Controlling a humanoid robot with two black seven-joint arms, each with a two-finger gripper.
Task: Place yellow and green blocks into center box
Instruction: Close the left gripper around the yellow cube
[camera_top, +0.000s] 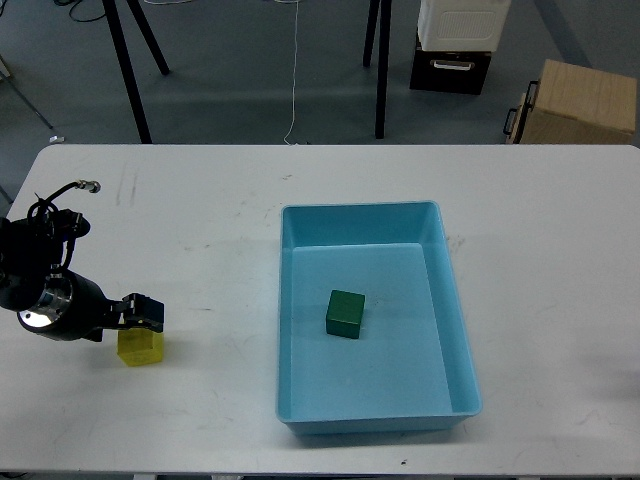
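Note:
A yellow block (141, 349) lies on the white table at the front left. My left gripper (143, 312) hangs right over the block's upper edge; it looks dark and small, and its fingers cannot be told apart. A green block (345, 314) lies inside the light blue box (296, 300) at the table's middle. My right gripper is out of view.
The white table (540, 260) reaches across the view. Beyond its far edge stand black stand legs (381, 70), a white and black case (455, 45) and a wooden cabinet (580, 103) on the grey floor.

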